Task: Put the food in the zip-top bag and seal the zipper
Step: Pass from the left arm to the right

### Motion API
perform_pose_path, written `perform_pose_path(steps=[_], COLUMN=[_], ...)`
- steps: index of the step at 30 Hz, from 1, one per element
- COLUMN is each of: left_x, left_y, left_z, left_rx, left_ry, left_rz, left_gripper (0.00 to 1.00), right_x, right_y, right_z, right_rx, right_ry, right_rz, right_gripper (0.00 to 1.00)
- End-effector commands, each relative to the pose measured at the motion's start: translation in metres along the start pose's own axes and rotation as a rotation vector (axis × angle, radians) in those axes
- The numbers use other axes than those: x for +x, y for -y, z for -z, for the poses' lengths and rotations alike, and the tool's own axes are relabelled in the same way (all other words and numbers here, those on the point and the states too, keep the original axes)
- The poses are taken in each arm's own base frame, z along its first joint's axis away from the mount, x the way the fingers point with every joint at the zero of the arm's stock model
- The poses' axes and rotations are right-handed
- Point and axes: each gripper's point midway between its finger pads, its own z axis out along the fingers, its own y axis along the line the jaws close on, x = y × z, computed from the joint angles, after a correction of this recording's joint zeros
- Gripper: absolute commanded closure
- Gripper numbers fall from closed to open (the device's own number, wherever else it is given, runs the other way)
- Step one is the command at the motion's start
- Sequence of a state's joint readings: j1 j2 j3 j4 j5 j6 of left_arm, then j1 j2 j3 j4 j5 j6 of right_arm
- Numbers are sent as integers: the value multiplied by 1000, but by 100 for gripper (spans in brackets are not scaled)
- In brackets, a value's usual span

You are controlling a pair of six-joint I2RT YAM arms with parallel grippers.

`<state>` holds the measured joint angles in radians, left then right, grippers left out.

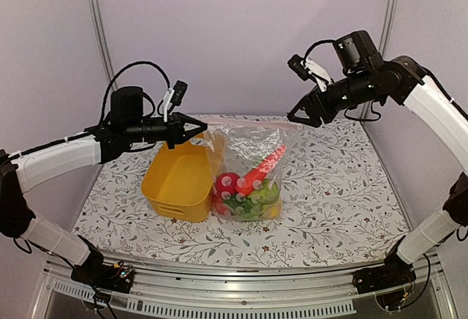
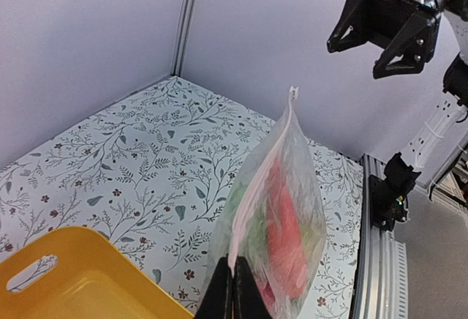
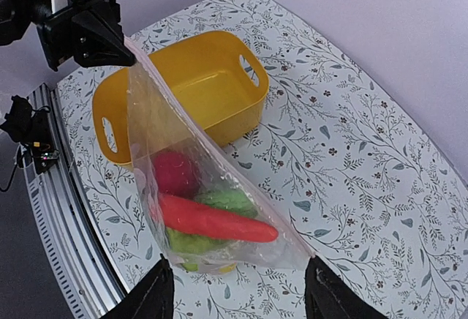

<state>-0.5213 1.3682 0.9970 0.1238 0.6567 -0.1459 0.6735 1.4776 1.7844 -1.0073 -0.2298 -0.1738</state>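
Observation:
The clear zip-top bag [image 1: 248,158] hangs upright over the table, next to the yellow basket. The food is inside it: a red round piece [image 1: 225,183], an orange carrot [image 1: 259,169] and green pieces [image 1: 252,200]. My left gripper [image 1: 196,130] is shut on the left end of the zipper [image 1: 248,123] and holds it up; the left wrist view shows its fingers [image 2: 234,290] pinching the whitish strip [image 2: 256,187]. My right gripper [image 1: 301,115] is open, just past the strip's right end and apart from it. The right wrist view shows the gripper [image 3: 241,297] empty above the bag [image 3: 197,187].
The yellow basket [image 1: 179,180] stands left of the bag, touching it, and is empty in the right wrist view [image 3: 190,85]. The flowered tablecloth [image 1: 336,187] lies bare to the right. A metal rail [image 1: 234,297] runs along the near edge, and walls close the back and sides.

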Motion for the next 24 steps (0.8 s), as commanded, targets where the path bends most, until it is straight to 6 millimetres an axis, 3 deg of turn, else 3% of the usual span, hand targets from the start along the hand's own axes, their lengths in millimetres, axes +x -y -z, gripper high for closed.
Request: perform_pose_path(steps=[1, 4, 8, 15, 18, 24], left_x=[-7, -8, -7, -6, -9, -11], left_y=[24, 36, 44, 47, 48, 49], left_z=[-8, -8, -6, -3, -3, 0], left_rx=[94, 133, 149, 147, 145, 146], left_ry=[3, 2, -3, -5, -1, 3], left_rz=[-38, -42, -46, -47, -52, -63], left_gripper=[100, 100, 100, 100, 100, 100], right_x=[-14, -18, -22, -9, -1, -5], right_y=[-14, -16, -32, -69, -71, -63], right_z=[-37, -56, -71, -82, -89, -103], right_rx=[-83, -107, -197, -334, -334, -299], right_ry=[-2, -11, -18, -60, -84, -92], right_rz=[37, 45, 55, 72, 71, 66], right_gripper=[39, 38, 37, 41, 46, 55])
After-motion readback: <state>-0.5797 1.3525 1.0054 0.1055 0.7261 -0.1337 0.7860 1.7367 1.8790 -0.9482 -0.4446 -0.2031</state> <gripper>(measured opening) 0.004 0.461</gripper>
